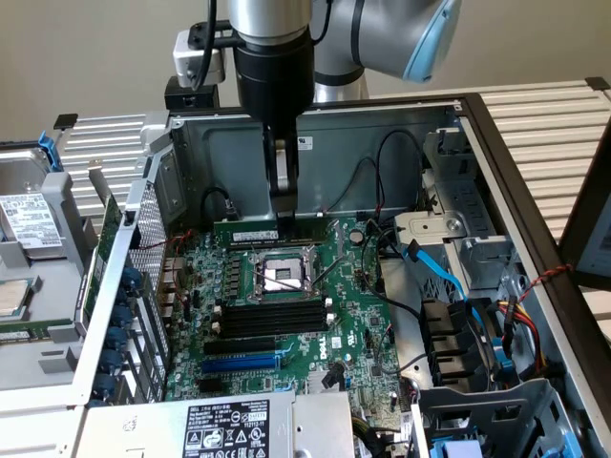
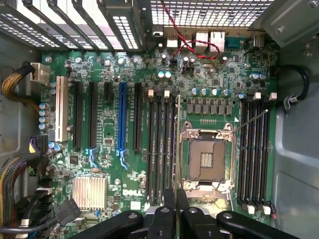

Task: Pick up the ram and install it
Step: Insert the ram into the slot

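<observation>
Metal in dull grey sheets, folded into flat walls, forms the open computer case [image 1: 382, 143], which lies on a ribbed, pale worktop [image 1: 544, 124]. Inside it lies a glossy green motherboard [image 1: 353, 315], crowded with small round capacitors and fine solder points. A square processor socket [image 1: 284, 277] with a shiny steel frame sits near its middle. On one side of the socket run long black memory slots [image 1: 267, 320] with white end clips, and beyond them a bright blue expansion slot [image 1: 239, 364]. A finned silver heatsink [image 2: 89, 191] and a smooth blue cable [image 1: 439, 272] catch the light.

The ram [image 1: 250, 234] is a long, thin, flat dark board with a small white label. The black pincer [image 1: 283, 218] is closed almost fully on its upper edge and holds it level, lengthwise along the far side of the socket in the exterior view. In the wrist view the stick [image 2: 177, 144] appears edge-on as a thin pale line between the pincer [image 2: 176, 199] fingers, running beside the socket [image 2: 207, 159] and the nearest black slots [image 2: 159, 149]. Whether it touches a slot I cannot tell.
</observation>
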Robot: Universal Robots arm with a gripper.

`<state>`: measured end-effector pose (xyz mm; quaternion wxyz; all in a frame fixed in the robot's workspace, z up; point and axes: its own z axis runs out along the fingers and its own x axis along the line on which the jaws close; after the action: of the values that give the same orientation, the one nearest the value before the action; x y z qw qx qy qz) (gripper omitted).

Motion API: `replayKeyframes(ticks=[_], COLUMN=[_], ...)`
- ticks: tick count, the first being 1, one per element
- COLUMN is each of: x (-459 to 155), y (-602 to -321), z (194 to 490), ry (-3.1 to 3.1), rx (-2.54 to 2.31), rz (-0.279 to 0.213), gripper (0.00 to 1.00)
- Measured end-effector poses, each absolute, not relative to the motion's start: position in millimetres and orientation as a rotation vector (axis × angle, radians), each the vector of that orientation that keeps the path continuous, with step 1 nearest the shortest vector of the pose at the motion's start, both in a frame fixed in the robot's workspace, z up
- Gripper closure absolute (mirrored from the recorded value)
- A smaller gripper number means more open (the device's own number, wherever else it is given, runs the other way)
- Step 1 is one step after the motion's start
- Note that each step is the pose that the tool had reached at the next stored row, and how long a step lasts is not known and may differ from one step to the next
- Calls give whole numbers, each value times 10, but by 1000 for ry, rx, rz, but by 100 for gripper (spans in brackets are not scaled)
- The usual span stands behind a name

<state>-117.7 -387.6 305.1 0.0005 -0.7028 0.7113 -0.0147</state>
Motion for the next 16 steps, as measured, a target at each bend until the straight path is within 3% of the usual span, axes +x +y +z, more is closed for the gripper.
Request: replayKeyframes(ticks=[16], x=[-1184], y=[-3984], z=[2792], ry=[2237], rx=[-2206], rz=[-49], gripper=[87])
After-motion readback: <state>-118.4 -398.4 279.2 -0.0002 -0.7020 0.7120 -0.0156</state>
